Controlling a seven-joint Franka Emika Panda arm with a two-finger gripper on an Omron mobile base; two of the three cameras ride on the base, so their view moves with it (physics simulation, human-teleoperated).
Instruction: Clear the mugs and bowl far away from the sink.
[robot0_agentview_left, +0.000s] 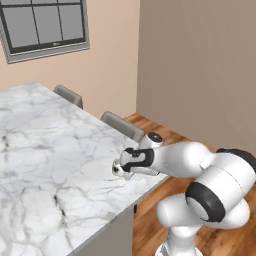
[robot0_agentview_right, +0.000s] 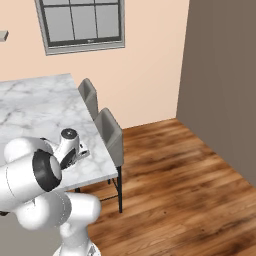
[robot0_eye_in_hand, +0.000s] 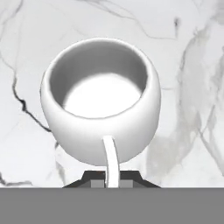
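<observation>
The fingers (robot0_eye_in_hand: 112, 183) are closed on the thin handle of the white mug (robot0_eye_in_hand: 101, 100), which sits upright, mouth open and empty, just above or on the white marble table (robot0_agentview_left: 45, 150). In the left base view the mug (robot0_agentview_left: 118, 169) is near the table's edge, close to two grey chairs (robot0_agentview_left: 122, 125).

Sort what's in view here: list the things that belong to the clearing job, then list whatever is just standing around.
Belongs to the job:
- glossy white handled mug, handle pinched in the hand, over the white marble counter
- the hand itself, shut on that handle

Just standing around:
- two grey chairs tucked at the counter's edge
- grey-framed window on the wall
- wooden floor
</observation>
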